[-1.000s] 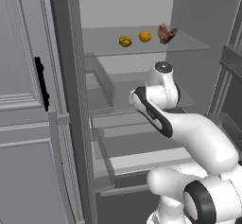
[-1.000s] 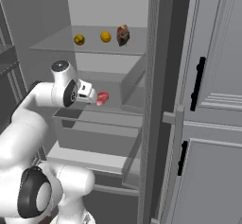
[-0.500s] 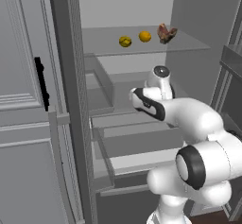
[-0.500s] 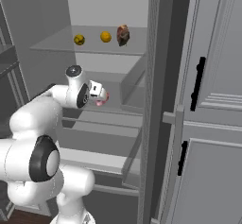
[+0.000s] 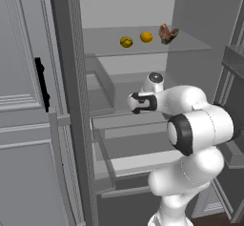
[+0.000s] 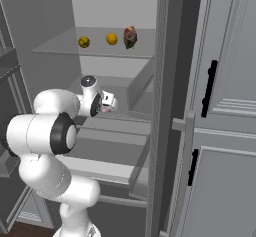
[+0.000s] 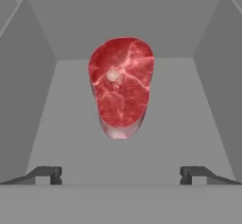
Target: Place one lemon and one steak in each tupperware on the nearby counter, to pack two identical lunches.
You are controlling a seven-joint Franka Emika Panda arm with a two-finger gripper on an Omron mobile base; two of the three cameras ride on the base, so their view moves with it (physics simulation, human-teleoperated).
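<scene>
There are two lemons on the upper fridge shelf (image 5: 190,46): a dull yellow lemon (image 5: 126,42) to the left and a brighter orange lemon (image 5: 146,36) beside it. There are two steaks: a darker brownish steak (image 5: 167,33) at the right end of that shelf, and one bright red steak (image 7: 121,85) lying in a grey drawer (image 7: 42,124) lower down. Three black handles (image 6: 208,88) show on the cabinet doors.

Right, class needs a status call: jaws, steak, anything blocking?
Jaws open, empty. Red steak dead ahead in fridge drawer, untouched. Path clear.
</scene>
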